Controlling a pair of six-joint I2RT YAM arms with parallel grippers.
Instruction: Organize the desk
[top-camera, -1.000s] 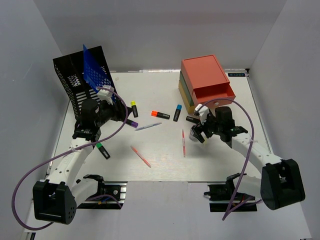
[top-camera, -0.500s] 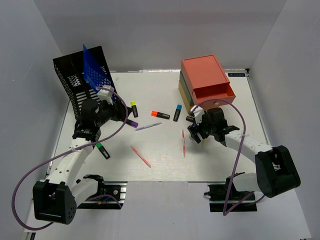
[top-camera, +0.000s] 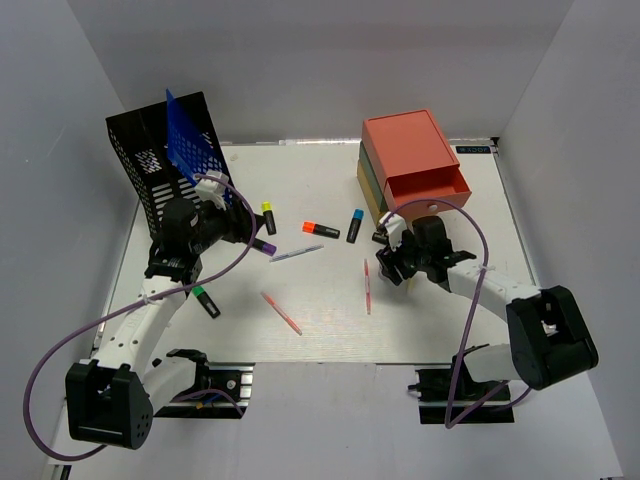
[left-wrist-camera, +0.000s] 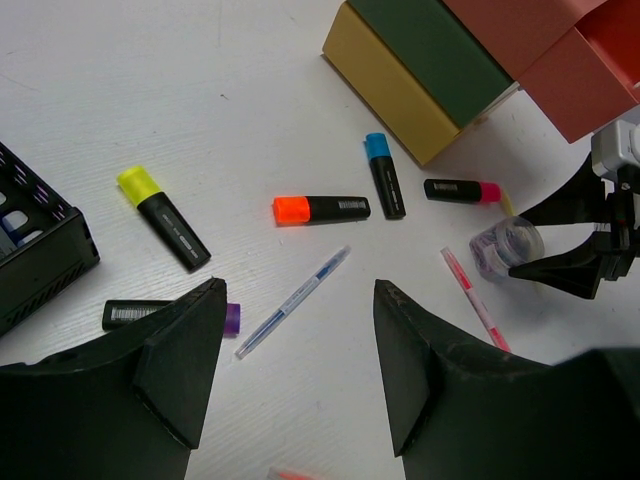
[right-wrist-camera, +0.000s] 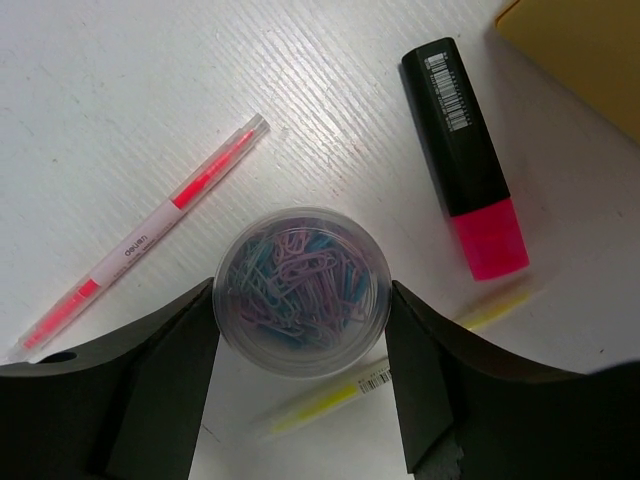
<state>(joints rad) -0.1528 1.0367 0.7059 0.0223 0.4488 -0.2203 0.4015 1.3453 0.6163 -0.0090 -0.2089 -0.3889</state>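
Note:
The white desk (top-camera: 320, 190) is strewn with pens and highlighters. A clear round tub of coloured paper clips (right-wrist-camera: 300, 290) stands on it, in front of the drawer box. My right gripper (right-wrist-camera: 300, 300) is down around the tub, one finger pressed to each side, shut on it. In the top view that gripper (top-camera: 392, 268) covers most of the tub. Over the desk's left part, my left gripper (left-wrist-camera: 298, 290) hovers open with nothing between its fingers, above a blue pen (left-wrist-camera: 325, 268) and a purple highlighter (left-wrist-camera: 165, 315).
The stacked orange, green and yellow drawer box (top-camera: 415, 150) stands back right with its orange drawer pulled out. A black mesh file rack (top-camera: 150, 170) holds a blue folder (top-camera: 190, 150). A pink highlighter (right-wrist-camera: 465, 160), yellow pen (right-wrist-camera: 400, 370) and pink pen (right-wrist-camera: 150, 240) lie by the tub.
My right gripper shifted slightly left and its fingers closed in from wide open onto the paper clip tub. The left arm has not moved.

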